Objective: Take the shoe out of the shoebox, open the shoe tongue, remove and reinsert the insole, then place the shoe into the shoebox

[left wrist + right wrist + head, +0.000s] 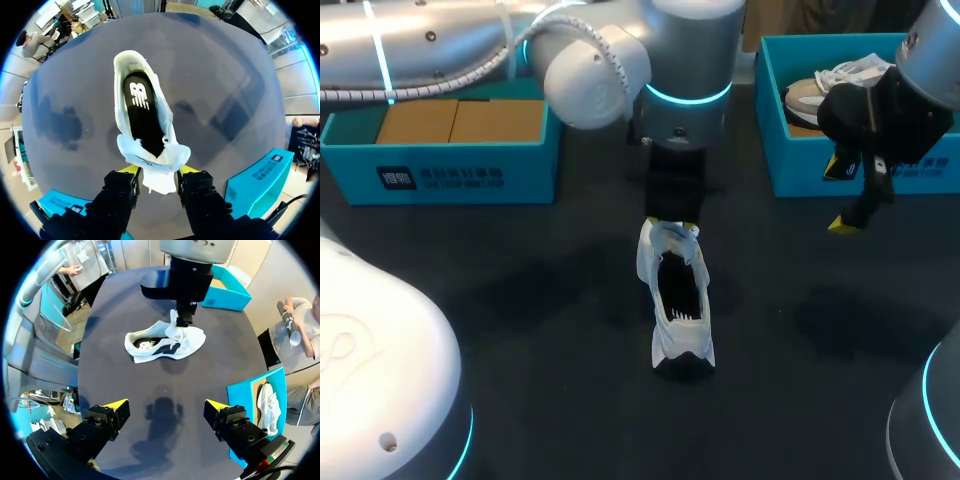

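Observation:
A white shoe (678,300) lies in the middle of the dark table, its black insole (142,115) showing inside. My left arm reaches in over its far end. My left gripper (159,170) stands over the lifted white tongue (159,177), with a yellow-tipped finger (131,170) pressed to each side of it. In the right wrist view the same shoe (165,342) lies ahead with the left gripper (182,317) on its tongue. My right gripper (840,197) hangs open and empty above the table near the right box, well clear of the shoe; its fingers (115,407) stand wide apart.
A teal shoebox (790,150) at the back right holds another pale shoe (820,95). A second teal box (440,170) at the back left holds brown cardboard. Bare dark table lies around the shoe on all sides.

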You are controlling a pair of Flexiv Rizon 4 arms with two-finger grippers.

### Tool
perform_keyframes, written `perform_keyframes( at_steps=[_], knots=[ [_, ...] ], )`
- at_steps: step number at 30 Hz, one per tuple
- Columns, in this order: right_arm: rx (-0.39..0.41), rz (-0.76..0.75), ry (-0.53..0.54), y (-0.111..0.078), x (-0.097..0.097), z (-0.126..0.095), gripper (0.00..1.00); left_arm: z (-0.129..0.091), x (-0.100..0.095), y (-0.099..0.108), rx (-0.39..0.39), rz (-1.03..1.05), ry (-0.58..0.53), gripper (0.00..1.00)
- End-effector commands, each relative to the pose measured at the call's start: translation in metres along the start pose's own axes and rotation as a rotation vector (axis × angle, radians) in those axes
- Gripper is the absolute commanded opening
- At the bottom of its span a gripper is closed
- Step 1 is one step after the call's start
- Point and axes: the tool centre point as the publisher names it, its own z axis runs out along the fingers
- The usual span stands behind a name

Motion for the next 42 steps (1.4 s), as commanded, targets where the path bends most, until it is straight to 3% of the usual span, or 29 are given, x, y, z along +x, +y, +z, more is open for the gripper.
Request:
perform_keyframes(
  at_steps=[1, 9, 18, 23, 29, 34, 42],
  knots=[
    [0.003, 0.001, 0.001, 0.001, -0.001, 0.001, 1.0, -0.002, 0.002, -0.004, -0.002, -0.002, -0.012, 0.4],
    [0.003, 0.001, 0.001, 0.001, -0.001, 0.001, 1.0, 0.004, -0.003, -0.014, 0.023, -0.003, -0.024, 0.36],
    [0.003, 0.001, 0.001, 0.001, -0.001, 0.001, 1.0, 0.006, -0.008, -0.022, 0.038, -0.008, -0.038, 0.24],
    [0.003, 0.001, 0.001, 0.001, -0.001, 0.001, 1.0, 0.009, -0.009, -0.029, 0.042, -0.002, -0.039, 0.24],
    [0.003, 0.001, 0.001, 0.001, -0.001, 0.001, 1.0, 0.006, -0.008, -0.03, 0.031, 0.005, -0.034, 0.27],
    [0.003, 0.001, 0.001, 0.001, -0.001, 0.001, 1.0, 0.009, -0.007, -0.02, 0.022, -0.006, -0.015, 0.45],
    [0.003, 0.001, 0.001, 0.001, -0.001, 0.001, 1.0, 0.019, -0.008, -0.016, 0.016, 0.004, 0.006, 0.41]
  ],
)
